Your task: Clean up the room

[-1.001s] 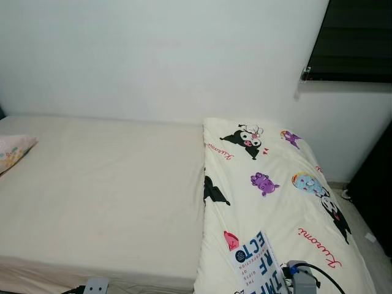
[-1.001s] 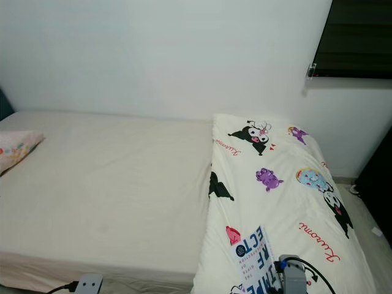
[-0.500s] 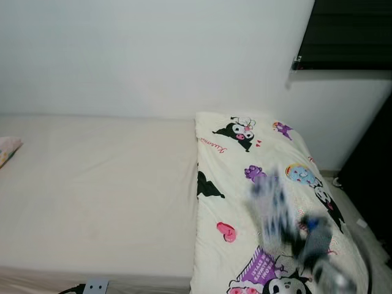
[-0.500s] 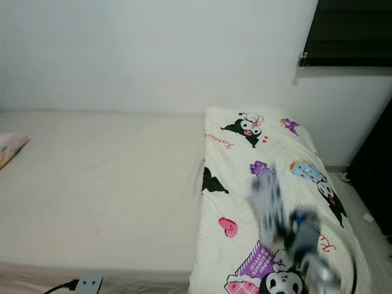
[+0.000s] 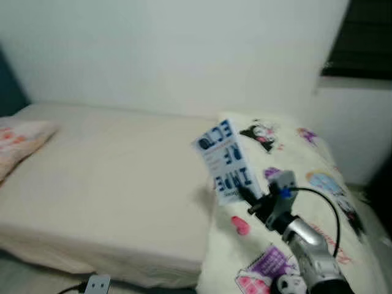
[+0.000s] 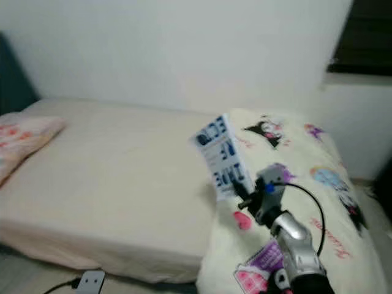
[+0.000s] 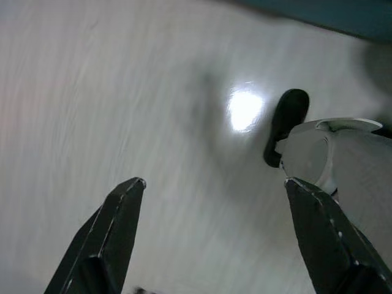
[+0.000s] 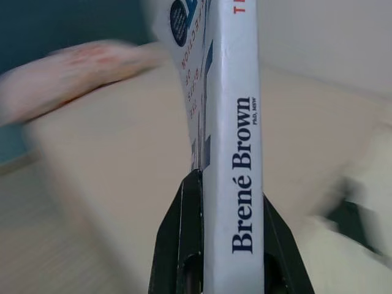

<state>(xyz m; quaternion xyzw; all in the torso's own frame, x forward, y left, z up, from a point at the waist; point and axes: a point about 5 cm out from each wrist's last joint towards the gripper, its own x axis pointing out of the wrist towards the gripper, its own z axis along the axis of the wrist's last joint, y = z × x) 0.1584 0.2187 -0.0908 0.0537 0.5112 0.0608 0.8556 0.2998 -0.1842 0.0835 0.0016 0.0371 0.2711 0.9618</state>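
Note:
My right gripper point(image 5: 247, 197) is shut on a white book point(image 5: 225, 162) with blue lettering and holds it up in the air. The book hangs tilted over the line where the cream mattress point(image 5: 116, 184) meets the cartoon-print quilt point(image 5: 318, 184). In the right wrist view the book's spine point(image 8: 235, 147), printed "Brené Brown", stands between my two black fingers point(image 8: 182, 245). My left gripper point(image 7: 214, 245) hangs open over the pale floor, with nothing between its fingers.
A pink patterned pillow point(image 5: 21, 142) lies at the bed's left end. A grey-white part of my left arm shows below the bed's front edge. A dark window point(image 5: 366, 43) is at the upper right. A white wall backs the bed.
The right arm has swung up from the quilt's near end, lifting the book into the air. The head camera has also shifted, so the whole scene sits differently.

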